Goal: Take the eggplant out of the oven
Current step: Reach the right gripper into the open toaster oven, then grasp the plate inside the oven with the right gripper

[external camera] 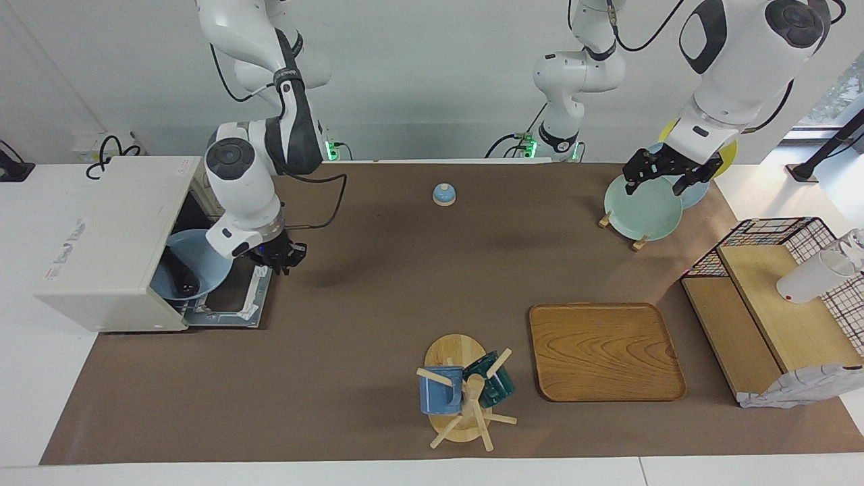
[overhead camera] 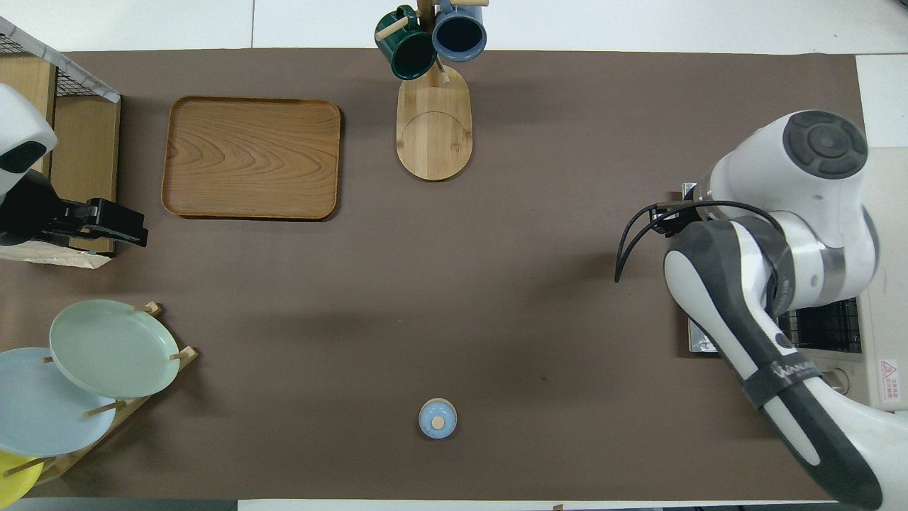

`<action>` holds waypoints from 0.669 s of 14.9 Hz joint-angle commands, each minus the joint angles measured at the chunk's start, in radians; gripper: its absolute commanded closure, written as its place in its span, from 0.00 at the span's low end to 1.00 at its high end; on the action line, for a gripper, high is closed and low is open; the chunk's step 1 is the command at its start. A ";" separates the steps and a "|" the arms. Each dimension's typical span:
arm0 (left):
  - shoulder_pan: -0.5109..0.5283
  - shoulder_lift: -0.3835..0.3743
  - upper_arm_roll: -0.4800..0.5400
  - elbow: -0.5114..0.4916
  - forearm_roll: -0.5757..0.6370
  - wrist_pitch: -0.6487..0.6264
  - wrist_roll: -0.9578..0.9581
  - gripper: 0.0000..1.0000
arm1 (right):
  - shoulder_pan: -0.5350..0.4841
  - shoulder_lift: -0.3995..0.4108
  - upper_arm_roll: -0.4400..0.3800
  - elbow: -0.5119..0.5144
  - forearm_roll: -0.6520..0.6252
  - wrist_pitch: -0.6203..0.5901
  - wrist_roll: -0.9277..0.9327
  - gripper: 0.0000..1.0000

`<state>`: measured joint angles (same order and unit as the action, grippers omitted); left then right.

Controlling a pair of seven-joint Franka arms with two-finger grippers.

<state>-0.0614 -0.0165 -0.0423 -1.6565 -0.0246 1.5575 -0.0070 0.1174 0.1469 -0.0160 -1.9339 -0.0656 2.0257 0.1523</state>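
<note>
The off-white oven (external camera: 108, 236) stands at the right arm's end of the table, its door (external camera: 229, 305) lying flat open. Inside it, a blue plate (external camera: 206, 260) carries the dark eggplant (external camera: 181, 279). My right gripper (external camera: 285, 255) hangs just above the outer edge of the open door, holding nothing that I can see. In the overhead view the right arm covers this gripper and most of the oven (overhead camera: 887, 319). My left gripper (external camera: 665, 177) waits open and empty between the plate rack and the wooden tray, and the overhead view also shows the left gripper (overhead camera: 106, 223).
A small blue bell (external camera: 443, 194) sits near the robots at mid-table. A rack of plates (external camera: 641, 206) and a wire basket with wooden shelves (external camera: 776, 297) stand at the left arm's end. A wooden tray (external camera: 604, 351) and a mug tree (external camera: 466, 391) lie farther from the robots.
</note>
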 commanded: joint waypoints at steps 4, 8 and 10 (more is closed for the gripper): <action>0.011 -0.011 -0.008 -0.005 0.003 -0.010 -0.008 0.00 | -0.087 -0.032 -0.004 -0.052 -0.023 -0.022 -0.080 0.31; 0.011 -0.011 -0.008 -0.005 0.003 -0.010 -0.008 0.00 | -0.111 -0.059 -0.004 -0.123 -0.026 0.002 -0.097 0.34; 0.011 -0.011 -0.008 -0.005 0.003 -0.010 -0.008 0.00 | -0.117 -0.064 -0.002 -0.132 -0.059 -0.001 -0.149 0.37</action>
<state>-0.0614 -0.0165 -0.0423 -1.6565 -0.0246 1.5575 -0.0070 0.0130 0.1244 -0.0255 -2.0173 -0.0893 2.0054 0.0484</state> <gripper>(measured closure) 0.000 0.352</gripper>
